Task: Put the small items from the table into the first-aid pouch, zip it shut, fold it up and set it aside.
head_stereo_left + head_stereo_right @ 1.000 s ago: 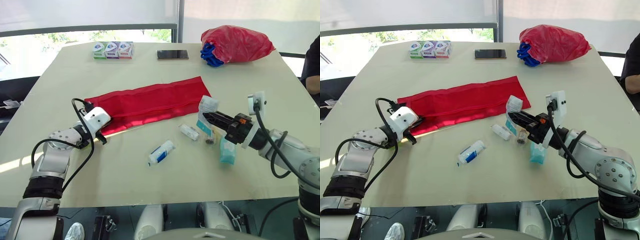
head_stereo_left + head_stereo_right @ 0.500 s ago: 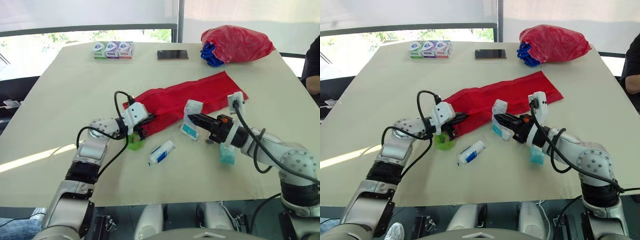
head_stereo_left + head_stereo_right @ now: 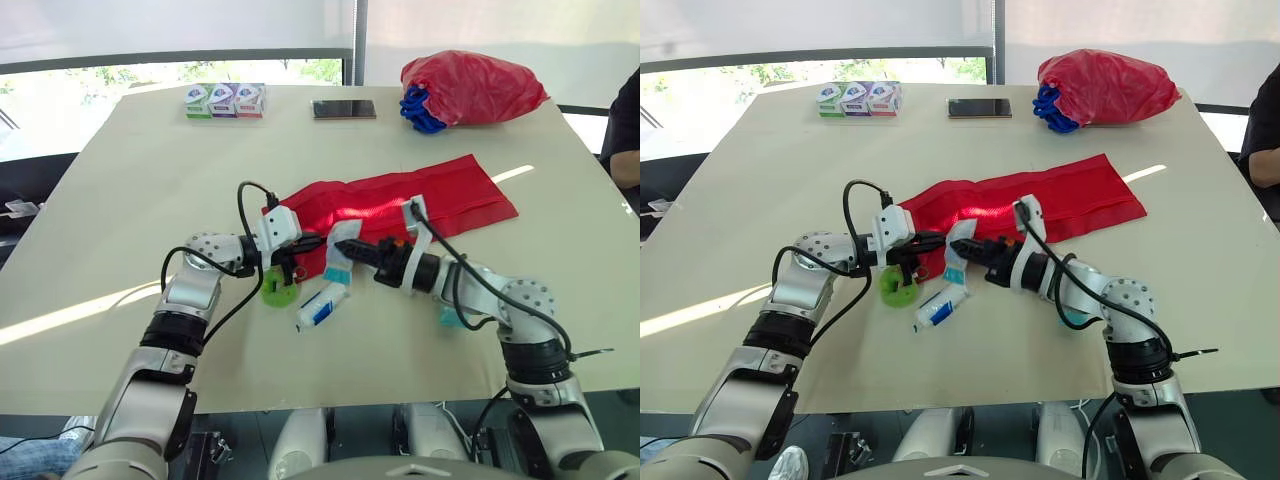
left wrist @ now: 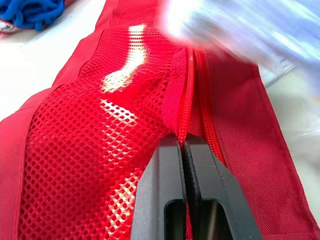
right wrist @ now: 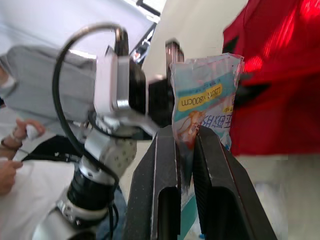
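Nearer left gripper (image 3: 314, 241) now, right gripper (image 3: 344, 245) with fingers (image 5: 160, 175) tight on sachet (image 5: 202, 105); left fingers (image 4: 165, 185) clenched on pouch (image 3: 430, 198) zipper edge.

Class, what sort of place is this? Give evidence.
Probably an office or lab room: a large pale table beside wide windows, with a red pouch, a phone and small boxes on it.

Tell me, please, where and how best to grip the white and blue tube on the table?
Probably take the white and blue tube at its middle, from straight above, closing across its narrow width. It lies flat and slanted on the table with both long sides exposed. The green ring sits close on its left, so a sideways approach looks cramped.
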Action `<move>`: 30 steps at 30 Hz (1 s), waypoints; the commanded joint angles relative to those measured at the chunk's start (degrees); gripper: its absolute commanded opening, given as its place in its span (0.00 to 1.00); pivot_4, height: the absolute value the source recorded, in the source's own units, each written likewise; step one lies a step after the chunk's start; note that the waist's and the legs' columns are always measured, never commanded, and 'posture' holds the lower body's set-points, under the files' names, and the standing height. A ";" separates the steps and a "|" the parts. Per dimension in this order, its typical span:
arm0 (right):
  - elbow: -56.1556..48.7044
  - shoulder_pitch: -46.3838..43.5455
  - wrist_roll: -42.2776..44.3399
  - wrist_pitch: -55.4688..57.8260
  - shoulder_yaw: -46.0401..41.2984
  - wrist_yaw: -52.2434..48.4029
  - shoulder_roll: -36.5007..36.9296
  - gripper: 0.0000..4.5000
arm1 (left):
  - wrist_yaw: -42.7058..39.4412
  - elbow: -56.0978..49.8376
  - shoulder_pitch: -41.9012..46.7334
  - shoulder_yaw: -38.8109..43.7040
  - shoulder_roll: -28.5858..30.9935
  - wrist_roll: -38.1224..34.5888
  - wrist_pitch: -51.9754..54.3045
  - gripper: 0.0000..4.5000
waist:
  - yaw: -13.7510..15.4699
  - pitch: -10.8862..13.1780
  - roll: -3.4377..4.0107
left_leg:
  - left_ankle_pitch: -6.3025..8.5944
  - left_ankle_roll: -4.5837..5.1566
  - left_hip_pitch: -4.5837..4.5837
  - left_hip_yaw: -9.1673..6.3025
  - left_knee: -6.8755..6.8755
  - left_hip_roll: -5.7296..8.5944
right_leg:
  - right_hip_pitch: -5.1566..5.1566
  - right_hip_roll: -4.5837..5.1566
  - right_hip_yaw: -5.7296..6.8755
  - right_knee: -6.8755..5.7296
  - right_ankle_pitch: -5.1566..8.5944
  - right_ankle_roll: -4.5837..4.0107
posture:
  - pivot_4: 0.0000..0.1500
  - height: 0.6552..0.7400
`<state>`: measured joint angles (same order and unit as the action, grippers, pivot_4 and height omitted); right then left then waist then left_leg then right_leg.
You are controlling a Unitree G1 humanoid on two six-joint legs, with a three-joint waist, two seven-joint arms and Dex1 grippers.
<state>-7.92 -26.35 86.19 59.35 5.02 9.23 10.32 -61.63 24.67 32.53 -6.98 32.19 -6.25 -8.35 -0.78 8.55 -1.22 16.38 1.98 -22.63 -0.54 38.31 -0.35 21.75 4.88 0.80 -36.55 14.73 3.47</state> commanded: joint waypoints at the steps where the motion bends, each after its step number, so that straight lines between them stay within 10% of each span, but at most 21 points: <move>1: 3.91 -1.62 -4.66 0.46 0.72 -2.02 -1.40 0.00 | -1.69 1.73 2.05 1.83 0.42 -1.73 -2.21 0.02 | -0.05 0.00 0.00 | 0.00 0.00 0.00 0.02 0.00 0.07 | 0.01 -0.01 0.00 -0.01 0.00 0.00 | 1.00 1.00; 30: 23.32 -7.77 -27.25 -4.92 -9.79 -3.75 -18.86 0.00 | -4.34 -10.11 -4.39 4.40 -1.75 -9.55 11.05 0.02 | -0.86 -0.04 0.04 | -0.03 -0.05 0.17 0.07 -0.01 0.00 | 0.05 -0.15 -0.12 -0.21 0.00 0.00 | 1.00 1.00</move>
<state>14.10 -33.22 62.03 56.09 -3.62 4.67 -7.88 -65.07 18.30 28.50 -2.16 31.21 -13.74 2.37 -1.64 8.50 -1.18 16.35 1.92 -22.44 -0.47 38.30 -0.35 21.79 4.73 0.68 -36.76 14.73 3.47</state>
